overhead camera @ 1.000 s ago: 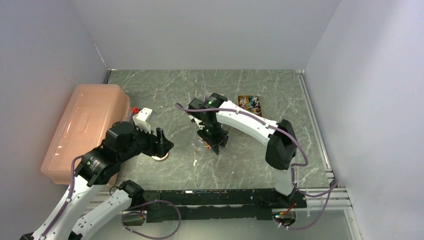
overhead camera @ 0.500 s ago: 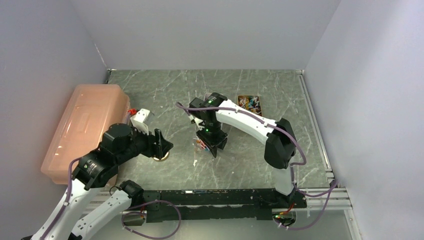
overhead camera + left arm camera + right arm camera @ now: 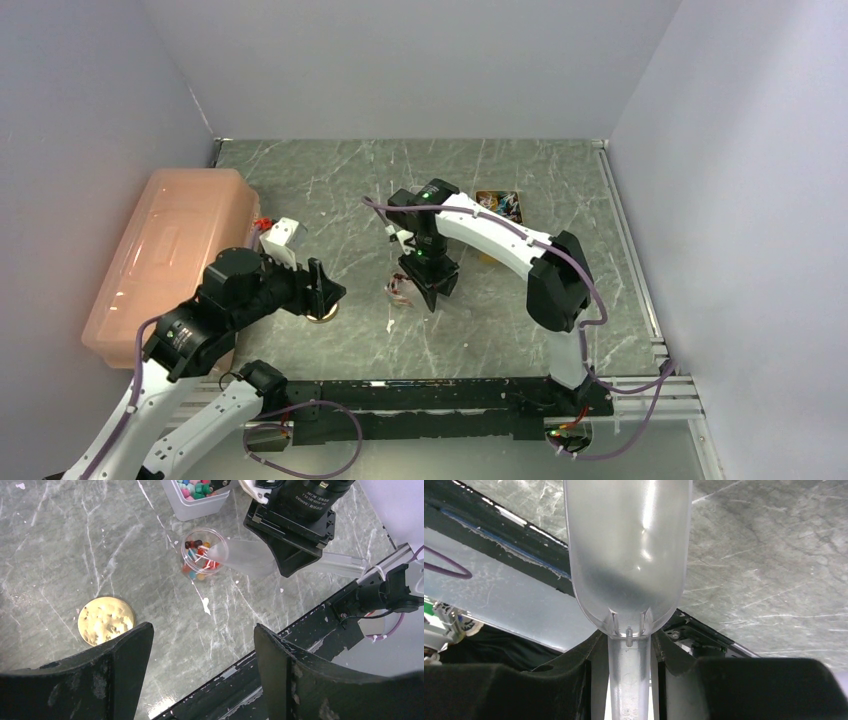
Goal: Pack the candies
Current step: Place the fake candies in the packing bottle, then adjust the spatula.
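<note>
On the grey marbled table (image 3: 560,180), your right gripper (image 3: 629,655) is clamped on the handle of a clear scoop (image 3: 626,555), whose mouth lies over the rim of the small round jar (image 3: 202,550). The candies (image 3: 197,560) sit inside that jar. Your left gripper (image 3: 200,650) hangs wide open near the jar.

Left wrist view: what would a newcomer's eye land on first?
The small clear jar of bright mixed candies mid-table, with the translucent scoop in the right gripper tipped at its mouth. Next, the gold lid lying flat at lower left, apart from the jar.
</note>
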Controlling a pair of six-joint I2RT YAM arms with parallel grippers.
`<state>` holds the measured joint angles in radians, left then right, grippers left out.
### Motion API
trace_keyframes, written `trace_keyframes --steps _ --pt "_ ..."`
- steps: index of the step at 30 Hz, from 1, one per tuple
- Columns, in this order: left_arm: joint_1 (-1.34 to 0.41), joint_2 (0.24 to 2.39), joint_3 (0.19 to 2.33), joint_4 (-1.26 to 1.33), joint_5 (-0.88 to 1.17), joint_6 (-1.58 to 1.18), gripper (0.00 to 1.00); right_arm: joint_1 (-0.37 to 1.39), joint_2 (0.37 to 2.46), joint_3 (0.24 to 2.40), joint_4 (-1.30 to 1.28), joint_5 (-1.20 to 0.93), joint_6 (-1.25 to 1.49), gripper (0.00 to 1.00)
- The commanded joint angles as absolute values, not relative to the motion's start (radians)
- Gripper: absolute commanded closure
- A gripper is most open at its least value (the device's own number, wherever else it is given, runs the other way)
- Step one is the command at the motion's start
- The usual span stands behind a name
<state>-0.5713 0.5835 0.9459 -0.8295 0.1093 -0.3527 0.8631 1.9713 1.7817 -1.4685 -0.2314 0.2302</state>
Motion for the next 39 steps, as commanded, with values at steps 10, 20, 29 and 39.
trace_keyframes --steps 10,20,29,39 --pt "-0.578 0.576 0.942 -0.8 0.114 -0.344 0.2 0.828 1.871 1.715 -1.393 -0.375 0.225 1.0" --pt "-0.577 0.607 0.943 -0.799 0.115 -0.347 0.21 0.838 1.707 1.587 -1.257 -0.271 0.204 1.0" --pt "-0.578 0.708 1.012 -0.832 0.14 -0.366 0.22 0.921 1.495 1.403 -1.031 -0.208 0.084 1.0" --pt "-0.577 0.798 1.115 -0.837 0.281 -0.43 0.21 1.055 1.235 1.151 -0.751 -0.091 -0.123 1.0"
